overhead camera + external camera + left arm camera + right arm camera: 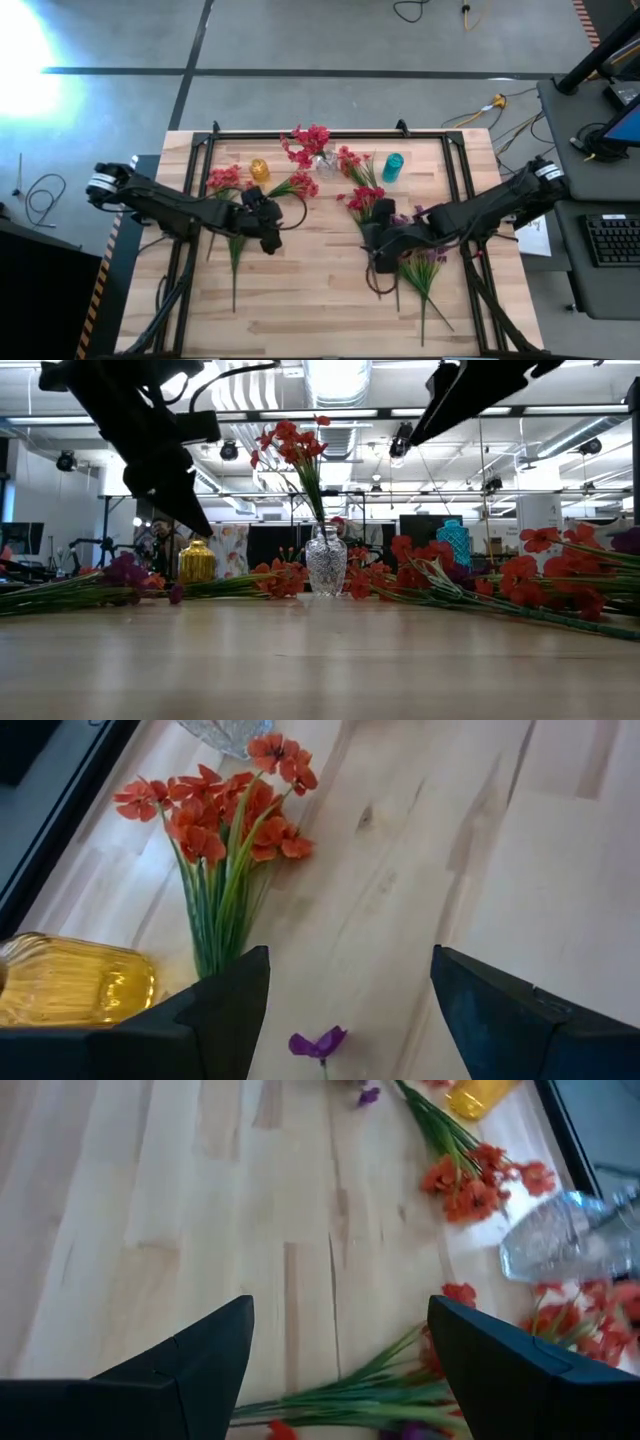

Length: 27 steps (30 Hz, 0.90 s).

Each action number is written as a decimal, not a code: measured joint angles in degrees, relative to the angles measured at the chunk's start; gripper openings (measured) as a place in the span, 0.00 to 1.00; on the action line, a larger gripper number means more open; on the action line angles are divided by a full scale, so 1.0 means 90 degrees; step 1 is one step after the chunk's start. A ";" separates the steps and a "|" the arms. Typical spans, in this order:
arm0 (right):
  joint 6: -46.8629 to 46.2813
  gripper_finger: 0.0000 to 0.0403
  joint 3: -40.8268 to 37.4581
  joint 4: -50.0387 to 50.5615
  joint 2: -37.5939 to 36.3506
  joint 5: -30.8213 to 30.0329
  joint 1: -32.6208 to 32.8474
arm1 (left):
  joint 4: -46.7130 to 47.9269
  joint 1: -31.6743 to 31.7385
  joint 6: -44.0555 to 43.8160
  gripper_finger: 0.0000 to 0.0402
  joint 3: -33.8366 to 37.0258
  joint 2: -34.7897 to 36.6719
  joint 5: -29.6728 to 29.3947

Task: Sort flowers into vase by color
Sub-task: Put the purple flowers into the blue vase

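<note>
Red sprigs (310, 141) stand with their stems in a clear glass vase (326, 165) at the table's far middle. A yellow vase (259, 170) and a teal vase (393, 167) stand on either side of it. Loose sprigs lie flat on the table: red ones (222, 180), an orange-red one (230, 820) beside the yellow vase (70, 982), red ones (365, 200) and purple ones (425, 262). My left gripper (350, 960) hangs open above the table near the orange-red sprig and a purple blossom (318, 1044). My right gripper (340, 1305) hangs open above green stems (350, 1395).
A black frame (330, 133) runs along the table's far edge and sides. Bare wood (310, 290) lies between the two arms toward the near edge. Cables and a desk with a keyboard (612, 240) sit beyond the table's right side.
</note>
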<state>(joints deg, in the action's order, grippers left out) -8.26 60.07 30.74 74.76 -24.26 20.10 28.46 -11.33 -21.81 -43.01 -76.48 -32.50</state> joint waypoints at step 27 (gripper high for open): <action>-0.6000 0.69 -0.0556 0.0055 -0.0557 0.1359 0.0112 | 0.2002 0.0002 -0.0670 0.65 -0.1040 -0.0030 0.0506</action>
<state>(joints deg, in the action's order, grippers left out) -62.26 55.07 31.23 69.74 -12.03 21.10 46.48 -11.31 -27.84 -52.37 -76.75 -27.94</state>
